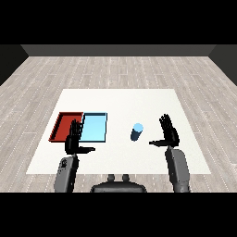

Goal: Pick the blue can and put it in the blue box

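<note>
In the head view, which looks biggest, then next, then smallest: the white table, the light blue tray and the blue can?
1. white table
2. light blue tray
3. blue can

The sizes differ plainly in this view, so nearness to the camera does not change the order.

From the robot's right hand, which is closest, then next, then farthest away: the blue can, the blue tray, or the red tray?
Measured from the right hand in the head view:
1. Blue can, just to its left, standing on the table.
2. Light blue tray, farther left, past the can.
3. Red tray, farthest left, beside the blue one.
</note>
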Available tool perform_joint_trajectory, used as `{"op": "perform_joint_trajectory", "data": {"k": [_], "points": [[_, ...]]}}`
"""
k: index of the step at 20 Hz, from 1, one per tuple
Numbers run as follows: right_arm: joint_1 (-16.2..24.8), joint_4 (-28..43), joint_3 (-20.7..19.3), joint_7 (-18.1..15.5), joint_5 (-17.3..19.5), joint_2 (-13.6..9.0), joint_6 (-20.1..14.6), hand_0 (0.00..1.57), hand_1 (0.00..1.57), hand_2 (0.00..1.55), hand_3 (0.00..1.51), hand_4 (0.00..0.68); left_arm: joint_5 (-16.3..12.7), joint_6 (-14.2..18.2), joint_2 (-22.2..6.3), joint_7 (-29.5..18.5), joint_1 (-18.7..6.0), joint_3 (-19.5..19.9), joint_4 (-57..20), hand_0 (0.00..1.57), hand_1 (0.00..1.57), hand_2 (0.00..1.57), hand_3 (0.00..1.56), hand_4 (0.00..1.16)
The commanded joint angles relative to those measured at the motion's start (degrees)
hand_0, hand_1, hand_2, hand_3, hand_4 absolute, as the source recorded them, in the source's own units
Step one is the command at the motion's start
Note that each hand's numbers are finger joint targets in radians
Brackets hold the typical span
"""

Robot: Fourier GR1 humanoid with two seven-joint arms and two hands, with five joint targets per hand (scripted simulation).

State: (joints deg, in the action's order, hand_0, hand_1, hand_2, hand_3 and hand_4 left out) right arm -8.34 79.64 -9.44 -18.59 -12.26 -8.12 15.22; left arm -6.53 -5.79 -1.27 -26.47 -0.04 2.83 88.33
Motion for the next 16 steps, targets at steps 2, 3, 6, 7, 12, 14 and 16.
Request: {"op": "perform_joint_trajectory", "data": {"k": [2,3,6,7,12,14,16], "points": [[-2.6,-1.7,-0.9,3.0,-0.6,-0.7,-1.4,0.0,0.0,0.0,0.0,0.0,1.2,3.4,1.2,1.6,-1.5,-1.3,0.9,0.0,0.0,0.0,0.0,0.0],[-3.7,-4.2,-3.1,3.1,-2.0,-3.3,0.7,0.0,0.0,0.0,0.0,0.0,-1.3,-0.5,-1.6,1.2,-4.0,1.9,-3.4,0.0,0.0,0.0,0.0,0.0],[-1.5,-4.9,-0.6,1.2,-1.0,-0.4,0.4,0.0,0.0,0.0,0.0,0.0,-0.4,0.3,-0.8,1.0,-2.7,0.6,-2.4,0.0,0.0,0.0,0.0,0.0],[-2.5,-7.4,-1.3,-0.1,-1.7,-1.0,1.9,0.0,0.0,0.0,0.0,0.0,0.2,1.5,-0.5,-0.5,-4.6,1.3,-4.8,0.0,0.0,0.0,0.0,0.0],[-8.4,-12.4,-0.4,1.8,-0.9,1.0,-2.0,0.0,0.0,0.0,0.0,0.0,-1.7,1.7,-0.5,4.4,-0.1,0.0,4.5,0.0,0.0,0.0,0.0,0.0],[-2.0,-3.6,1.3,5.5,-2.0,2.0,-2.2,0.0,0.0,0.0,0.0,0.0,-1.1,1.4,-0.4,1.4,-1.8,0.5,-0.6,0.0,0.0,0.0,0.0,0.0],[-4.6,-10.8,-0.1,2.0,-2.1,1.5,-0.9,0.0,0.0,0.0,0.0,0.0,-1.6,0.1,0.4,0.1,5.1,-0.9,3.3,0.0,0.0,0.0,0.0,0.0]]}}
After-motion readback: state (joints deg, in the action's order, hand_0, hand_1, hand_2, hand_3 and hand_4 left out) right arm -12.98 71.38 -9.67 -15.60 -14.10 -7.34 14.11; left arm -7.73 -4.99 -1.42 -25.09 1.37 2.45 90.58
